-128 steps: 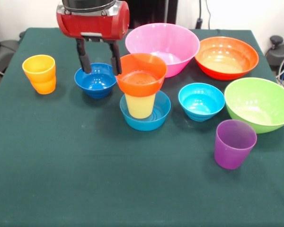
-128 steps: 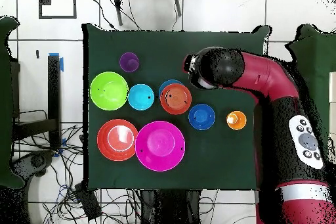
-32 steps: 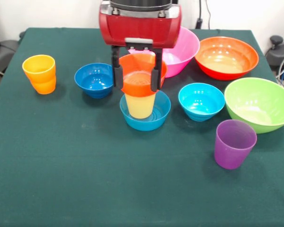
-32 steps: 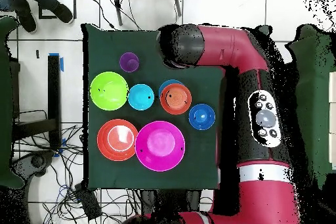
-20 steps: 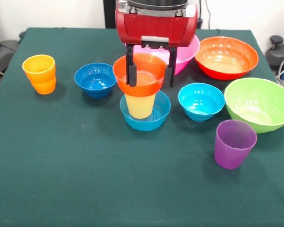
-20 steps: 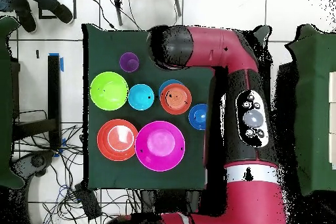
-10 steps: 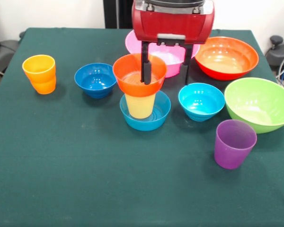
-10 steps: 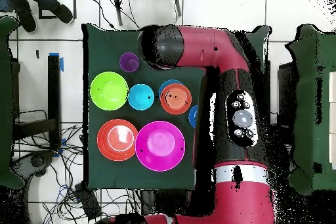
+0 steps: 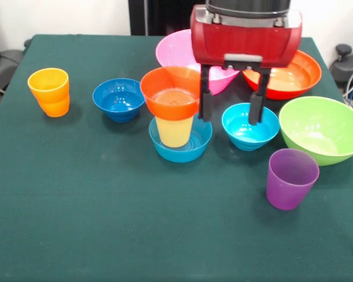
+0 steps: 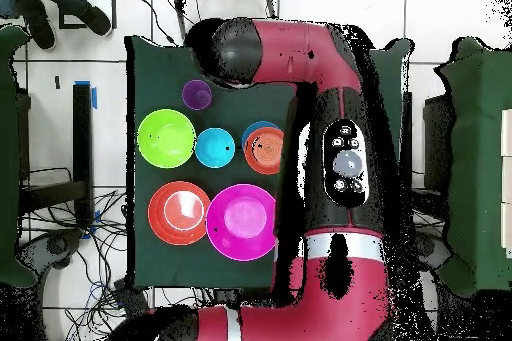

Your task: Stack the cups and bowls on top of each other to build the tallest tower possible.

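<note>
The tower stands mid-table: a mid-blue small bowl [image 9: 182, 144] holds the upright yellow cup [image 9: 174, 130], and an orange-red small bowl [image 9: 170, 93] sits on top of the cup. My gripper [image 9: 230, 117] is open just right of the tower, over the cyan bowl [image 9: 250, 126], holding nothing. Its left finger hangs between the tower and the cyan bowl. The dark blue bowl [image 9: 119, 98] and orange cup [image 9: 49, 91] stand to the left. The purple cup [image 9: 290, 178] stands front right. From overhead the tower's top bowl [image 10: 264, 151] and the cyan bowl [image 10: 214, 148] show; the arm hides the gripper.
Large bowls line the back and right: pink [image 9: 179, 50], orange-red [image 9: 294, 73] and lime green [image 9: 323, 128]. In the overhead view the arm [image 10: 340, 157] covers the table's right side. A person's shoes [image 10: 25, 2] show at the top left edge of that view.
My open gripper has moved right in the front view, from over the dark blue bowl to over the cyan bowl. The orange-red bowl stays on the yellow cup.
</note>
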### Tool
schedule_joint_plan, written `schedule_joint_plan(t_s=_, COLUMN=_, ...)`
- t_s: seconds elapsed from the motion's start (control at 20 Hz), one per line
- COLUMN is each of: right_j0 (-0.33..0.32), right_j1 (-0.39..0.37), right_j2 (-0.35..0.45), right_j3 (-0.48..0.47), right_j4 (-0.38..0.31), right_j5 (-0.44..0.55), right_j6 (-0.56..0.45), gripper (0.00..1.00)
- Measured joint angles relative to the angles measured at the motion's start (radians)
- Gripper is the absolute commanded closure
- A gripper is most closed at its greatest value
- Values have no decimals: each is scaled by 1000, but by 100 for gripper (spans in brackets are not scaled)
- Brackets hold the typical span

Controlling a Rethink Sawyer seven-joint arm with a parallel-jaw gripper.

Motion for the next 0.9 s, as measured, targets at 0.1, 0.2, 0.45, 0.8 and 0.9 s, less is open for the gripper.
schedule_joint_plan(t_s=0.1, right_j0=4, right_j1=17, right_j2=0, right_j3=-34, right_j4=11, right_j5=21, right_j6=0, gripper=0)
schedule_joint_plan(t_s=0.2, right_j0=11, right_j1=45, right_j2=-1, right_j3=-99, right_j4=19, right_j5=86, right_j6=0, gripper=0)
schedule_joint_plan(t_s=0.45, right_j0=44, right_j1=129, right_j2=-8, right_j3=-313, right_j4=22, right_j5=343, right_j6=2, gripper=0)
schedule_joint_plan(t_s=0.8, right_j0=98, right_j1=168, right_j2=-48, right_j3=-414, right_j4=26, right_j5=419, right_j6=37, gripper=0)
schedule_joint_plan(t_s=0.9, right_j0=107, right_j1=168, right_j2=-56, right_j3=-414, right_j4=28, right_j5=401, right_j6=51, gripper=0)
